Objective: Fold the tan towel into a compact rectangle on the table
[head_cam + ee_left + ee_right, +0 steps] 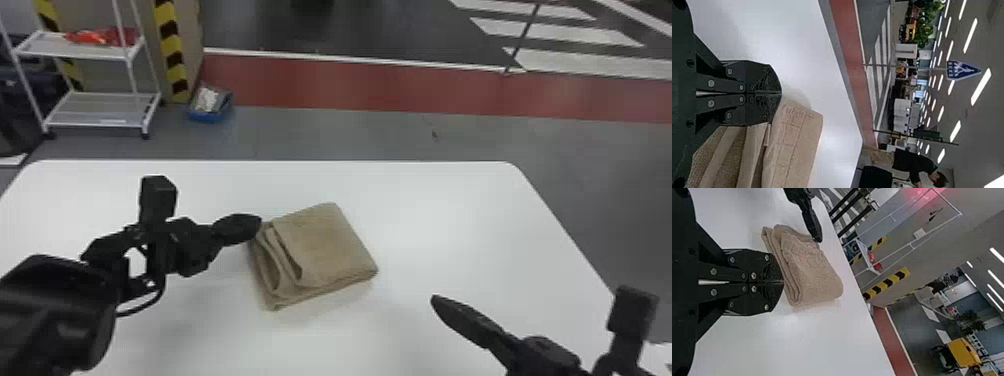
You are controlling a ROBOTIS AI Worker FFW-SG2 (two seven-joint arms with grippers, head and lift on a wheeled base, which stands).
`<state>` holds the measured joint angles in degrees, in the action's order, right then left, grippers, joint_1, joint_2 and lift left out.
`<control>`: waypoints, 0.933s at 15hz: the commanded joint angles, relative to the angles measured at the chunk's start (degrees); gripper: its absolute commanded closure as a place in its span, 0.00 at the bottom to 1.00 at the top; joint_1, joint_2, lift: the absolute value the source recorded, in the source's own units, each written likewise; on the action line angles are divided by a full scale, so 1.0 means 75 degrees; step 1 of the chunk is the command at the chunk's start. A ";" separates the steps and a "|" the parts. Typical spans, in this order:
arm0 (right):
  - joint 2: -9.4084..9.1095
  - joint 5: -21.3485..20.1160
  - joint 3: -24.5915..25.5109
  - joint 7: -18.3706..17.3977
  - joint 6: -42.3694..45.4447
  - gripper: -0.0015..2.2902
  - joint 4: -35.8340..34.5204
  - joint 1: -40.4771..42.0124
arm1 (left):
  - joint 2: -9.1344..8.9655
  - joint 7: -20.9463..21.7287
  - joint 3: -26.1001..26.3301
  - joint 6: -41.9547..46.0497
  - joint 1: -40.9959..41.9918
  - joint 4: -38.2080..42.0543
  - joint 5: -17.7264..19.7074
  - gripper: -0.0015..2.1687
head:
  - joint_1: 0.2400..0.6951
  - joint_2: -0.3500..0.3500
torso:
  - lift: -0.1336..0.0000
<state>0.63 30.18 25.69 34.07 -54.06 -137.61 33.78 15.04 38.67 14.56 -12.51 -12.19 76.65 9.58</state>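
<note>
The tan towel (325, 245) lies folded in a thick, roughly square stack near the middle of the white table, its layered folds along the left side. My left gripper (260, 220) is at the towel's far left corner; in the left wrist view the gripper (781, 93) has its fingers pressed together, beside the towel (793, 145). Apart from the towel, to its right and nearer the front, is my right gripper (434, 299). The right wrist view has that gripper (783, 282) shut, with the towel (813, 274) beyond it.
The white table (425, 200) has its far edge behind the towel and its right edge beyond my right arm. On the floor past the table stand a white rack (95, 50) and a blue box (210, 106).
</note>
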 commanded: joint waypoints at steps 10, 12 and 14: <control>-0.0073 0.0172 0.0336 0.0227 0.0088 0.70 0.0324 -0.0156 | -0.0060 -0.0445 0.0168 -0.1890 0.0454 0.1123 -0.0387 0.64 | 1.00 0.21 | 0.07; -0.0073 0.0090 0.0230 0.0157 0.0088 0.70 0.0453 -0.0355 | -0.0036 -0.0480 -0.0102 -0.2523 0.0911 0.1944 -0.0399 0.64 | 1.00 0.21 | 0.07; -0.0061 -0.0039 0.0090 0.0051 0.0065 0.70 0.0641 -0.0578 | -0.0001 -0.0492 -0.0277 -0.2992 0.1192 0.2342 -0.0410 0.64 | 1.00 0.22 | 0.07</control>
<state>0.09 30.54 27.05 34.70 -53.44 -133.80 30.70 14.87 35.04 13.38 -32.31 -4.78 91.89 6.59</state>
